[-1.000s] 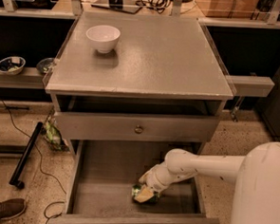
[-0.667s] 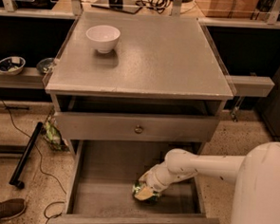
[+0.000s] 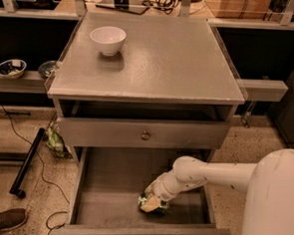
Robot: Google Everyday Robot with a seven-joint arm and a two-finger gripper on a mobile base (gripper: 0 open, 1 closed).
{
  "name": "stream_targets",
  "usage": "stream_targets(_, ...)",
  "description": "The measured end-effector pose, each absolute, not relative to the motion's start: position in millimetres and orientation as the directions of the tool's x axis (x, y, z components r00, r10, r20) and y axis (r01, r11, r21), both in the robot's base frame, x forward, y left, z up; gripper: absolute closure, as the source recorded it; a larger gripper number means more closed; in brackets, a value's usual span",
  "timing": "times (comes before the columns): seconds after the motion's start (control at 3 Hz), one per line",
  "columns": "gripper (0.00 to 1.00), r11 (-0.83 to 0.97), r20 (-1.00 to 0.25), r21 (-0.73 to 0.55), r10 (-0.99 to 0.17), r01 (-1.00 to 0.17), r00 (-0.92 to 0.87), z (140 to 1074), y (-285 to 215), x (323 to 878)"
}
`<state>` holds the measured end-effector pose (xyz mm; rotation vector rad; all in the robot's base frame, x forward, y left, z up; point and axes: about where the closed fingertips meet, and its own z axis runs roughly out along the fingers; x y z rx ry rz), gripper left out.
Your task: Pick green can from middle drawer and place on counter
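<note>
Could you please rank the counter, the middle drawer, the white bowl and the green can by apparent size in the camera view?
1. counter
2. middle drawer
3. white bowl
4. green can, but the gripper over it in the drawer hides part, so the last pair is unsure.

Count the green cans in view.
1: the green can lies near the front of the middle drawer, with the claw down at it. Others may hide in the upper drawer.
</note>
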<state>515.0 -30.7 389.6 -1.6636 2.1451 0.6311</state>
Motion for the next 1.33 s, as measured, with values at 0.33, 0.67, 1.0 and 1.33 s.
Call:
stream_targets(0.33, 1.0, 0.257, -0.533, 0.146, -0.793, -0.955, -0.295, 404.5, -31.8, 515.4)
stream_targets(0.67, 1.0, 0.303, -0.536, 0.15, -0.775, -0.941, -0.335, 430.5, -32.6, 515.4)
stream_targets(1.0, 1.0, 0.322, -0.548, 0.13, -0.765, -0.938, -0.339, 463.6, -33.2, 517.2)
stream_targets(1.33, 1.0, 0.35, -0.545, 0.123, -0.758, -0.929, -0.357, 505.2, -36.0, 516.2)
